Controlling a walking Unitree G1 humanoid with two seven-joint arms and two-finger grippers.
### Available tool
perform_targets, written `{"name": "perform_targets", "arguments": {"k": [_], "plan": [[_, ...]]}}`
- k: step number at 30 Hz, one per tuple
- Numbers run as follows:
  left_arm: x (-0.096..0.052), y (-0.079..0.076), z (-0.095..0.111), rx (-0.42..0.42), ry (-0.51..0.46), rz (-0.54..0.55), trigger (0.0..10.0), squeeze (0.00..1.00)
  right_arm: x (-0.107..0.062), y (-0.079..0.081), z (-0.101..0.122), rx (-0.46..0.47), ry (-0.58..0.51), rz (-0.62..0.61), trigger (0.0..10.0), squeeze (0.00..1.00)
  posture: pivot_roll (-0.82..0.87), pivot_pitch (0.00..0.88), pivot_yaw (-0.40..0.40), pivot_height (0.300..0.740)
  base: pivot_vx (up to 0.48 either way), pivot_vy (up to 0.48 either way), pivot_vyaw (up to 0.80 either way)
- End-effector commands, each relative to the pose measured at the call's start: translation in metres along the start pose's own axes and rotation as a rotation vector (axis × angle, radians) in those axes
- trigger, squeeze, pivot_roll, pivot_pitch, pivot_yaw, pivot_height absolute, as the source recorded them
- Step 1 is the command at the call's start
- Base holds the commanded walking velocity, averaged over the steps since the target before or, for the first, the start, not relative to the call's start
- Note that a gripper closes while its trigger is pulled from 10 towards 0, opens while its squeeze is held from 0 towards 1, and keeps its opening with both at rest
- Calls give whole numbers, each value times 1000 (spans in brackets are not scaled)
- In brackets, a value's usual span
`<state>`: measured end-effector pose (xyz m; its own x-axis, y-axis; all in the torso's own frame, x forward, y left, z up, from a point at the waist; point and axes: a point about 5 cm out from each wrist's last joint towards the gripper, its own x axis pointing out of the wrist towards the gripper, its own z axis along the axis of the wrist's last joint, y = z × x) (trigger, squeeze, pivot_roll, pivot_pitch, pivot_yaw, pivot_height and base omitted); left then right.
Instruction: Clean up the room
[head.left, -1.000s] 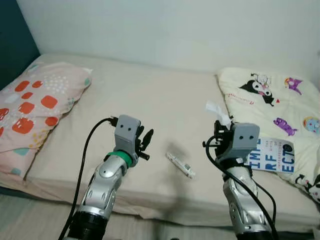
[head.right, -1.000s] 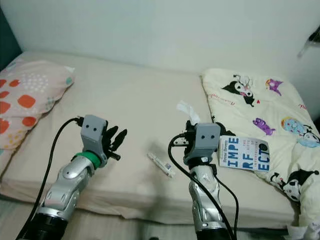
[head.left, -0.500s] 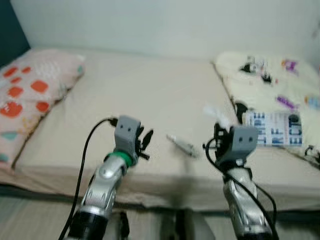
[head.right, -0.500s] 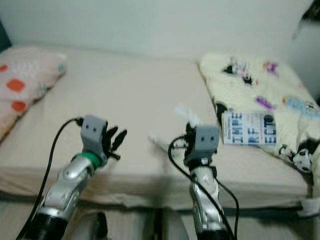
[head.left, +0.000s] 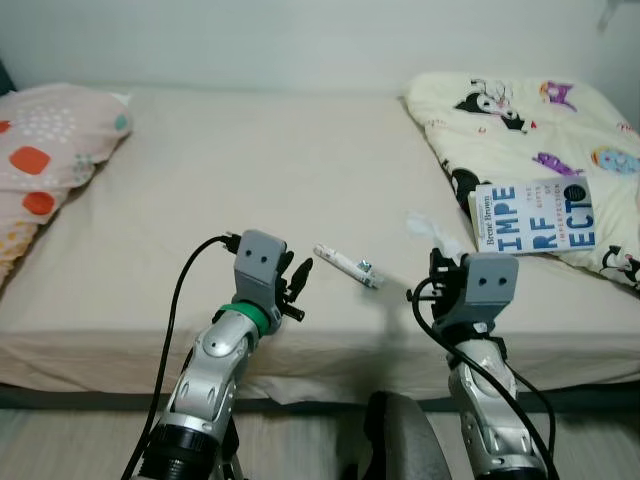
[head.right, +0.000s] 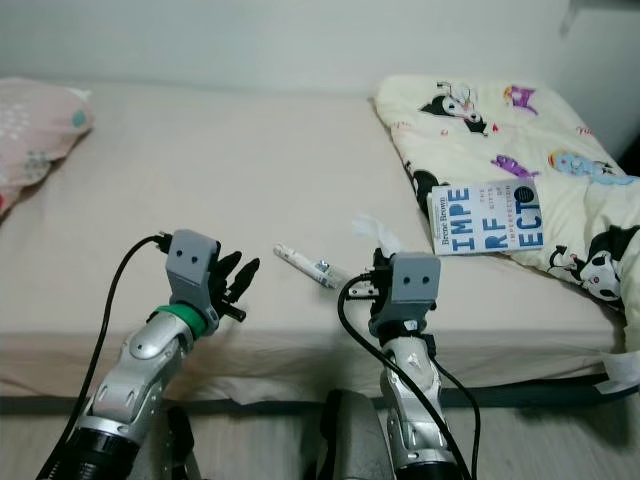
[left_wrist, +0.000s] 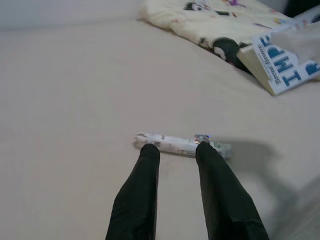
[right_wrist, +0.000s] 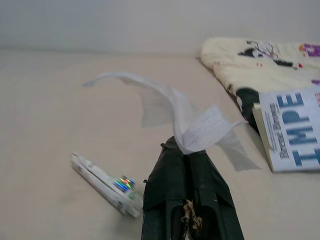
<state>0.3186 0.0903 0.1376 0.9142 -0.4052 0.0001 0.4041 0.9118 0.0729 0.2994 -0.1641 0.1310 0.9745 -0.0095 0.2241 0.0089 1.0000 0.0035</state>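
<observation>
A crumpled white paper scrap (right_wrist: 192, 125) sticks up from my right gripper (right_wrist: 186, 150), which is shut on it above the bed's front part. On the beige mattress (head.left: 250, 160) between the two arms lies a narrow white tube-like packet (head.left: 346, 266). My left gripper (head.left: 298, 283) hovers open a little short of that packet (left_wrist: 182, 144), its fingers (left_wrist: 147, 165) apart and empty. The paper (head.left: 420, 225) rises just beyond the right wrist in the head views.
A book with blue letters (head.left: 530, 215) rests on the edge of a cream cartoon-print quilt (head.left: 520, 110) at the right. A pink patterned pillow (head.left: 50, 140) lies far left. A grey rounded object (head.left: 400, 445) stands below the mattress edge between my arms.
The whole picture has shifted: the bed sits further off and its front edge and the floor show. Both arms keep their pose, and the paper stays in the right gripper.
</observation>
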Motion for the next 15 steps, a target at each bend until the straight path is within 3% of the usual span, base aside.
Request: {"name": "perform_targets", "arguments": {"k": [1,4,6,9,10,12,13,15], "plan": [[1,-3,-3,52,14,-9,10000,0,-3,-2,-2,-5,17,-3,10000,0,-49,112,3,515,0,0,0],[9,-7,0,104,9,-22,10000,0,-4,-3,-2,-12,19,0,10000,0,-56,125,2,505,0,0,0],[21,-11,6,205,-9,-44,10000,0,-4,-6,0,-20,17,-9,10000,0,-69,148,2,495,0,0,0],[24,-12,8,254,-16,-52,10000,0,-4,-7,0,-21,16,-16,10000,0,-69,148,2,490,0,0,0],[30,-14,12,332,-31,-67,10000,0,-4,-10,1,-25,14,-25,10000,0,-74,157,4,490,0,0,0],[30,-14,12,332,-31,-67,10000,0,-4,-10,1,-25,14,-25,10000,0,-74,157,4,490,0,0,0],[37,-18,19,463,-63,-95,10000,0,-5,-16,2,-43,13,-53,10000,0,-83,176,6,490,0,0,0],[37,-18,19,463,-63,-95,10000,0,-5,-16,2,-43,13,-53,10000,0,-83,176,6,490,0,0,0]]}}
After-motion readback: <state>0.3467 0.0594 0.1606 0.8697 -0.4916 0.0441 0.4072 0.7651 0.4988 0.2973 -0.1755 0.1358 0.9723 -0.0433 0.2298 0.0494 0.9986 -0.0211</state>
